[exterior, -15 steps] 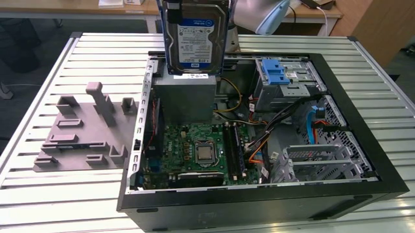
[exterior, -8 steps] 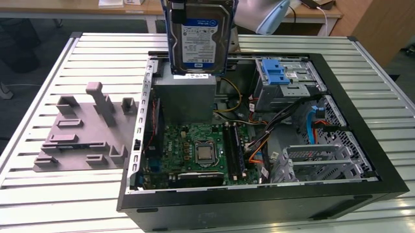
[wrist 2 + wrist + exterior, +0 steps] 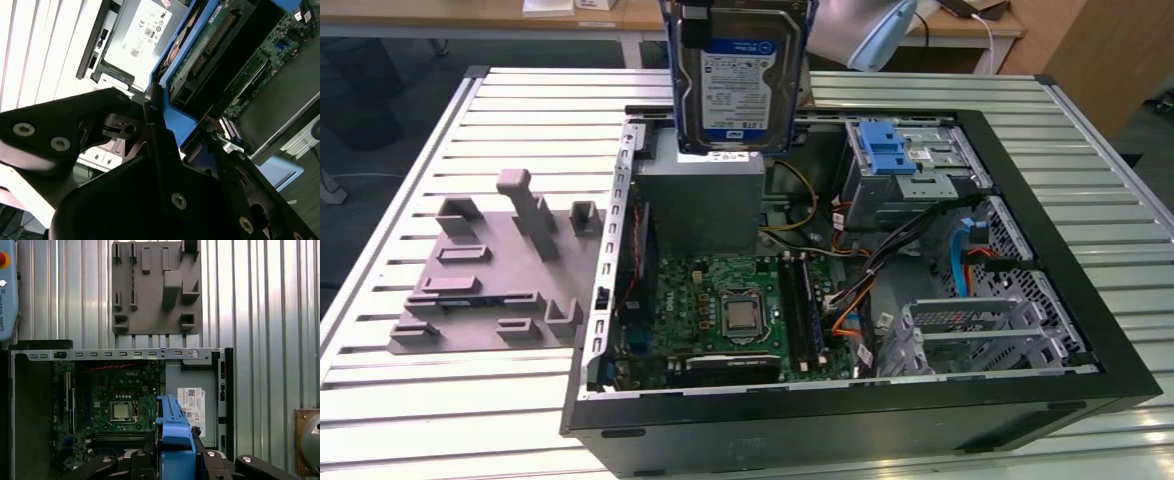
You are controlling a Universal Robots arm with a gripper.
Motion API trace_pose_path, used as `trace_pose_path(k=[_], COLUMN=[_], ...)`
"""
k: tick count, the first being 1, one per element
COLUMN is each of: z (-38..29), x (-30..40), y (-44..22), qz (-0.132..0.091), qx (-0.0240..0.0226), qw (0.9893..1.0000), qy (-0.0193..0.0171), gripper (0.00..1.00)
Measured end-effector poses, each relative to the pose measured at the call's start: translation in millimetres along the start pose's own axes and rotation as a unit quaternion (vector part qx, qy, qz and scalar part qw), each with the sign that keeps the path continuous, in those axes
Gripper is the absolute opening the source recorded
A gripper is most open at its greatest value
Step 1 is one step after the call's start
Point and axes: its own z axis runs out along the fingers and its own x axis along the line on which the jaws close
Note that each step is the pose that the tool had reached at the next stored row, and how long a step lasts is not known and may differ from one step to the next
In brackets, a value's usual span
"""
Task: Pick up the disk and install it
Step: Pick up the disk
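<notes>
The gripper (image 3: 175,452) points straight down with its jaws drawn in on the disk (image 3: 175,440), one on each side of it, both touching. In the first wrist view the black fingers (image 3: 198,440) flank the gripped piece closely. Behind them the link bars (image 3: 260,467) spread outward to either side, each pinned with silver bolts. In the second wrist view the gripper (image 3: 180,122) shows from close by. A slim finger lies flat along the held edge, and a broad black link plate (image 3: 45,135) with two bolts angles away from it. The dark gripper body (image 3: 150,210) sits beneath. The gripper carries its load clear of any support.
</notes>
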Motion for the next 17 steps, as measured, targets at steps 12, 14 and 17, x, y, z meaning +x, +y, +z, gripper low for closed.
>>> trace_pose_path(k=[12, 14, 17], z=[-0.1, -0.2, -0.2], x=[-0.1, -0.2, -0.1], y=[-8.8, -10.2, -12.0], qz=[0.0, 0.0, 0.0], qx=[0.0, 0.0, 0.0], qw=[1.0, 1.0, 1.0], qy=[0.0, 0.0, 0.0], gripper=[0.37, 0.37, 0.37])
